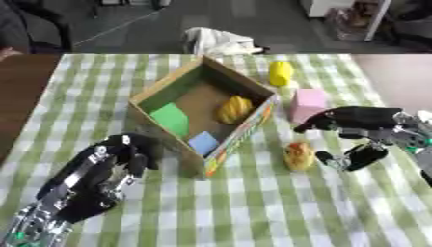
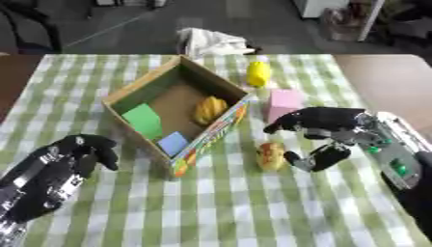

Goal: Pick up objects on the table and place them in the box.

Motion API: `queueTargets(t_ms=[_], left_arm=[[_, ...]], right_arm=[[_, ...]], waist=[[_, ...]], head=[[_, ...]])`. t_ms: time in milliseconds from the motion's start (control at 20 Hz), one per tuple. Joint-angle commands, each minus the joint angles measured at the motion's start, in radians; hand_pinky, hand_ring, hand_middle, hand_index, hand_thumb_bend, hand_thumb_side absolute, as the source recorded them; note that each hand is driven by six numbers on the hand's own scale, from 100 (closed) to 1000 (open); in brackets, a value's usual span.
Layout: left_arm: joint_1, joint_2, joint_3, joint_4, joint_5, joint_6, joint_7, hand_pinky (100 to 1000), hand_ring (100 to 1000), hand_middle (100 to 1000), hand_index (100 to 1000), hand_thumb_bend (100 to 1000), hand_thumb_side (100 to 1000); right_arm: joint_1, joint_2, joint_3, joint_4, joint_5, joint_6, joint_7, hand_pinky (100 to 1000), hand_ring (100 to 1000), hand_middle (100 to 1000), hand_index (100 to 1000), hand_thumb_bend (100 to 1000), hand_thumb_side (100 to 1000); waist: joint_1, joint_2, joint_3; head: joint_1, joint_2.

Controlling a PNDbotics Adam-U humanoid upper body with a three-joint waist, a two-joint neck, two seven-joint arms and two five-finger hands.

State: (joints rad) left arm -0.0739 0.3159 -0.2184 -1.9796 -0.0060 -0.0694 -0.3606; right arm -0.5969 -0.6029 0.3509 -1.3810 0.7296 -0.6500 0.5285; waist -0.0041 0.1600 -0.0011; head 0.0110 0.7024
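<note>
Yellow-orange toy, upright, beside box

Open cardboard box holds yellow, green, blue pieces; three objects lie beside it.

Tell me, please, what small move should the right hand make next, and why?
Probably move the right hand a little left and close it on the small yellow-orange toy. Its fingers and thumb are open beside the toy, not yet on it, and the toy stands outside the box.
</note>
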Motion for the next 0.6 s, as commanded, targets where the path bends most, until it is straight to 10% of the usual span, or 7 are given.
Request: queueTargets(t_ms=[50, 600], left_arm=[[-0.006, 0.004, 0.000, -0.020, -0.008, 0.000, -0.005, 647, 587, 574, 782, 100, 616], [-0.009, -0.002, 0.003, -0.020, -0.012, -0.004, -0.003, 647, 587, 575, 782, 100, 614]], right_arm=[[-0.010, -0.012, -0.009, -0.009, 0.060, -0.225, 0.163, 912, 901, 862, 973, 100, 334], [-0.017, 0.020, -0.011, 0.089, 0.157, -0.242, 0.082, 905, 889, 848, 972, 100, 309]], waist=[[0.000, -0.010, -0.002], [0.007, -0.006, -0.010]], head=[[0.000, -0.005], [-0.002, -0.006]])
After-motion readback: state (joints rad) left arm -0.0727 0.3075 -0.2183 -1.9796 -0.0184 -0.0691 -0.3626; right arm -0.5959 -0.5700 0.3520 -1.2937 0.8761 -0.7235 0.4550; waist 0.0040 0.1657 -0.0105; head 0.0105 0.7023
